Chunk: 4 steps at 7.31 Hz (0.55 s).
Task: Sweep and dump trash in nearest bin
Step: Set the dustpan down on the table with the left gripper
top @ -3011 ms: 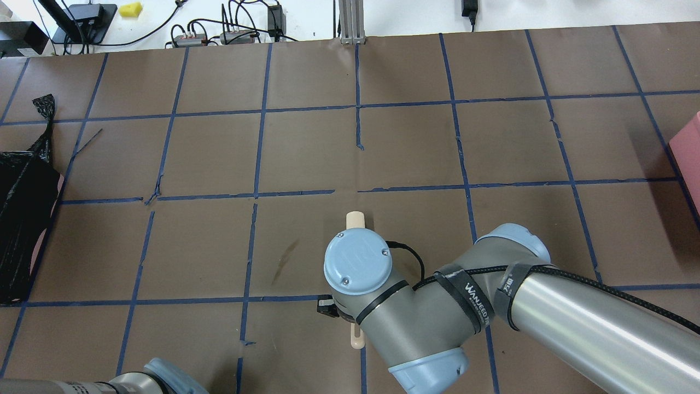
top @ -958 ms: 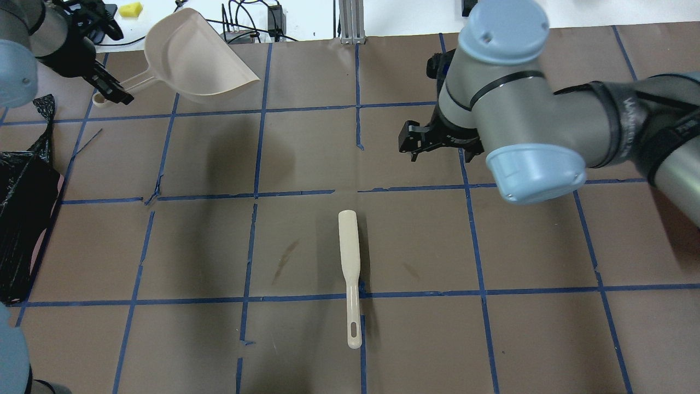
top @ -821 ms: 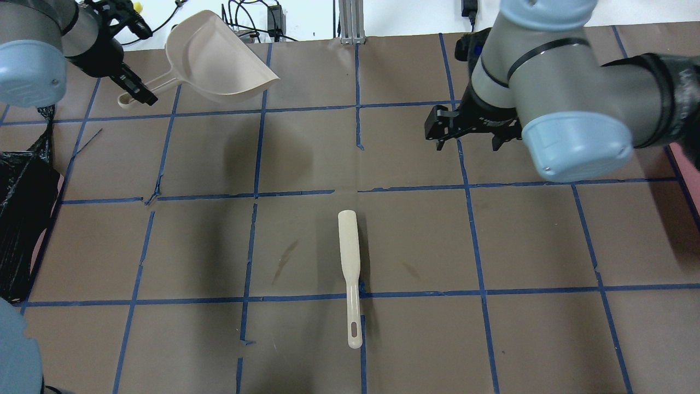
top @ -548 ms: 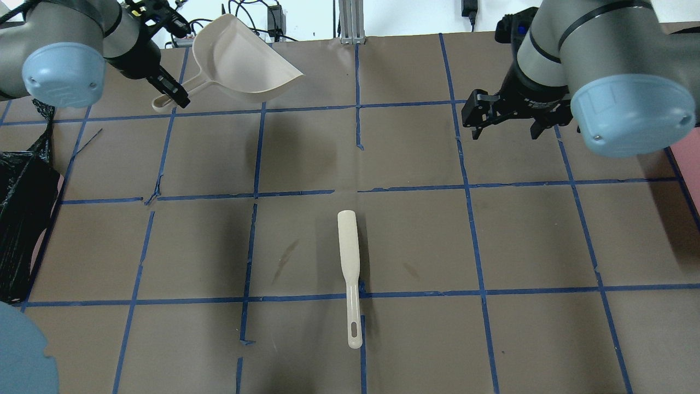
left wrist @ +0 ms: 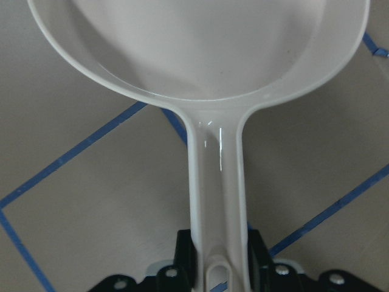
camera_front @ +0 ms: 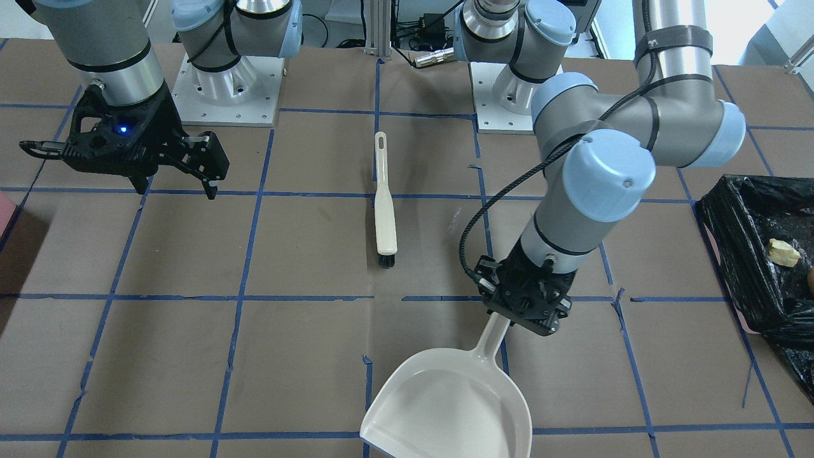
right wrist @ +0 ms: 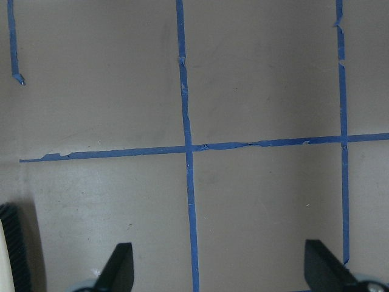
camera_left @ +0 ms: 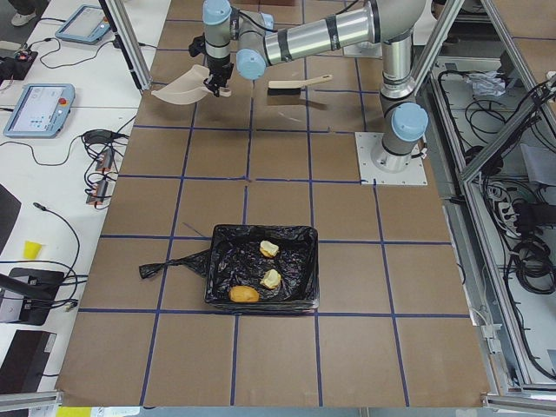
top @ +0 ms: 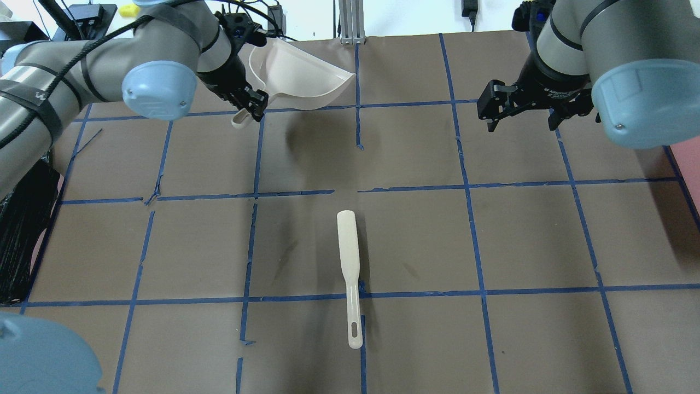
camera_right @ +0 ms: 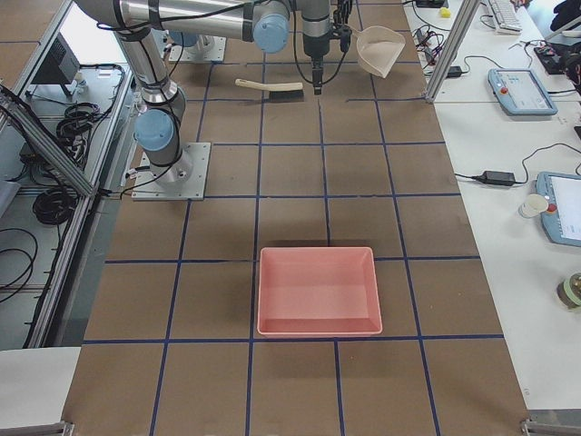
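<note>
Left gripper is clamped on the handle of the beige dustpan. I see the dustpan held above the table, its empty scoop at the bottom centre of the front-facing view. Right gripper hangs at the upper right of the overhead view, jaws spread wide with nothing between them. A cream brush lies flat mid-table, apart from both arms. The bin, lined with a black bag, sits in the lower middle of the left side view. Inside it I see the trash: two pale chunks and an orange lump
</note>
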Each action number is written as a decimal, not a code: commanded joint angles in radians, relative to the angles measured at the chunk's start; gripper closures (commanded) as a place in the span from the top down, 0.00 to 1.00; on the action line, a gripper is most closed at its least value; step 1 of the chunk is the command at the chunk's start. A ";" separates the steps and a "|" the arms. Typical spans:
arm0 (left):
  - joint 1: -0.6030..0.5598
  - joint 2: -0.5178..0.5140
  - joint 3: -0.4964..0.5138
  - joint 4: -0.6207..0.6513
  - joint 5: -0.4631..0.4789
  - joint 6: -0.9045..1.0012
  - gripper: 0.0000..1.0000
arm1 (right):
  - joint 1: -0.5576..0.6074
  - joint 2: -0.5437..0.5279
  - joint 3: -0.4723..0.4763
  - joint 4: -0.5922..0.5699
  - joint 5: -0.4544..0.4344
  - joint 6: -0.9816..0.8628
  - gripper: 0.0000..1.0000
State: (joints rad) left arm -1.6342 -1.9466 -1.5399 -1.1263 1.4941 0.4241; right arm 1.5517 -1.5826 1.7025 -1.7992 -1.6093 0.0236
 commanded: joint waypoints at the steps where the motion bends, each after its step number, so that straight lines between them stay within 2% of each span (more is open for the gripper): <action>1: -0.112 -0.037 -0.028 0.048 -0.003 -0.140 0.08 | 0.001 -0.020 0.002 0.011 0.000 -0.001 1.00; 3: -0.163 -0.084 -0.046 0.147 -0.006 -0.256 0.08 | 0.002 -0.023 0.005 0.009 0.006 0.001 1.00; 4: -0.173 -0.096 -0.049 0.151 -0.006 -0.286 0.08 | 0.002 -0.025 0.008 0.012 0.000 -0.004 1.00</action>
State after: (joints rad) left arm -1.7879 -2.0221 -1.5826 -1.0008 1.4887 0.1880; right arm 1.5534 -1.6052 1.7072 -1.7892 -1.6048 0.0230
